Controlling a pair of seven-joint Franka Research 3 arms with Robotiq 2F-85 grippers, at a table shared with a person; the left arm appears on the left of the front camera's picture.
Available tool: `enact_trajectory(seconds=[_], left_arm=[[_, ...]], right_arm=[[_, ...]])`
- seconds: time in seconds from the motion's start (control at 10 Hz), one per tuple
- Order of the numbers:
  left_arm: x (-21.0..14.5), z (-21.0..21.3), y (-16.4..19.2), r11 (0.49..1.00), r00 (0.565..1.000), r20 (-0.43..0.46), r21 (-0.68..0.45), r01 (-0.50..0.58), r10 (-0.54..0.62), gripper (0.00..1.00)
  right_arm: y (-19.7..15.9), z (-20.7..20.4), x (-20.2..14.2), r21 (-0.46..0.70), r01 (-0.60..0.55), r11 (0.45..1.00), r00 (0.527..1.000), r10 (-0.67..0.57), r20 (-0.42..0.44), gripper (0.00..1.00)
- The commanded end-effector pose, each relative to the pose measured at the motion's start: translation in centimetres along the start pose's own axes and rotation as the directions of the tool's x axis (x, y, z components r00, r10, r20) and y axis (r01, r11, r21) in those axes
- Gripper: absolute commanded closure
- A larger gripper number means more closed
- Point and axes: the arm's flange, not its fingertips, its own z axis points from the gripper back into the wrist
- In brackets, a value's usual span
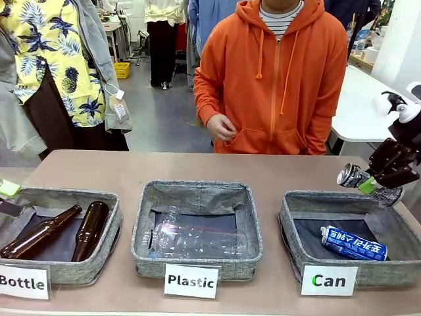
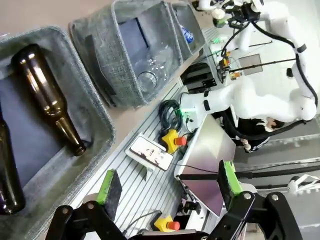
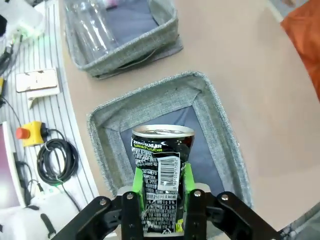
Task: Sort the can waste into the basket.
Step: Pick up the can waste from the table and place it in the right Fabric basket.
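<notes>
My right gripper (image 1: 376,183) is shut on the black can (image 1: 360,180), holding it on its side above the far right rim of the grey "Can" basket (image 1: 299,220). In the right wrist view the black can (image 3: 161,172) sits between the green pads (image 3: 138,182), straight over the basket (image 3: 207,107). The blue can (image 1: 352,242) lies on the dark lining inside that basket. My left gripper (image 2: 170,185) stands open with nothing between its fingers, over the table's left end, and its green pad (image 1: 8,188) shows at the far left above the "Bottle" basket.
The "Bottle" basket (image 1: 112,224) at left holds two brown glass bottles (image 1: 91,230). The middle "Plastic" basket (image 1: 250,217) holds clear plastic bottles (image 1: 194,240). A person in an orange hoodie (image 1: 276,79) stands at the far side. Bare table runs behind the baskets.
</notes>
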Motion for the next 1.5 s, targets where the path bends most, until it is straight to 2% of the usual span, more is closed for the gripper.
enact_trajectory(seconds=[0.0,0.1,0.2,0.3,0.7,0.9,1.0,1.1,1.2,1.3,1.4], left_arm=[[-0.8,1.3,-1.1,0.997,0.998,0.057,-0.076,0.007,-0.003,0.00],[-0.8,1.3,-1.1,0.997,0.998,0.057,-0.076,0.007,-0.003,0.00],[-0.8,1.3,-1.1,0.997,0.998,0.057,-0.076,0.007,-0.003,0.00],[-0.8,1.3,-1.1,0.997,0.998,0.057,-0.076,0.007,-0.003,0.00],[-0.8,1.3,-1.1,0.997,0.998,0.057,-0.076,0.007,-0.003,0.00],[-0.8,1.3,-1.1,0.997,0.998,0.057,-0.076,0.007,-0.003,0.00],[-0.8,1.3,-1.1,0.997,0.998,0.057,-0.076,0.007,-0.003,0.00],[-0.8,1.3,-1.1,0.997,0.998,0.057,-0.076,0.007,-0.003,0.00],[-0.8,1.3,-1.1,0.997,0.998,0.057,-0.076,0.007,-0.003,0.00],[-0.8,1.3,-1.1,0.997,0.998,0.057,-0.076,0.007,-0.003,0.00],[-0.8,1.3,-1.1,0.997,0.998,0.057,-0.076,0.007,-0.003,0.00]], right_arm=[[-0.6,-0.6,-0.4,-0.030,-0.042,0.999,0.999,0.043,0.004,1.00],[-0.9,-0.8,-0.2,-0.036,-0.042,0.998,0.999,0.042,0.000,0.51],[-1.1,-0.8,-0.2,-0.037,-0.030,0.999,0.999,0.030,-0.018,0.08],[-1.0,-0.9,-0.2,-0.032,-0.027,0.999,0.999,0.026,-0.024,0.00],[-1.4,-0.6,0.0,-0.025,0.016,1.000,1.000,-0.016,-0.010,0.00],[-2.0,-0.1,0.2,0.049,0.137,0.989,0.989,-0.139,0.052,0.00],[-2.6,0.6,0.5,0.106,0.309,0.945,0.937,-0.321,0.139,0.00],[-4.0,1.3,1.0,0.148,0.669,0.729,0.677,-0.679,0.285,0.00],[-5.6,1.7,2.5,0.331,0.891,0.312,0.203,-0.923,0.326,0.00],[-6.5,1.1,2.7,0.446,0.884,0.142,0.063,-0.980,0.188,0.00],[-7.4,0.0,2.7,0.528,0.849,0.034,0.036,-0.999,0.006,0.00]])
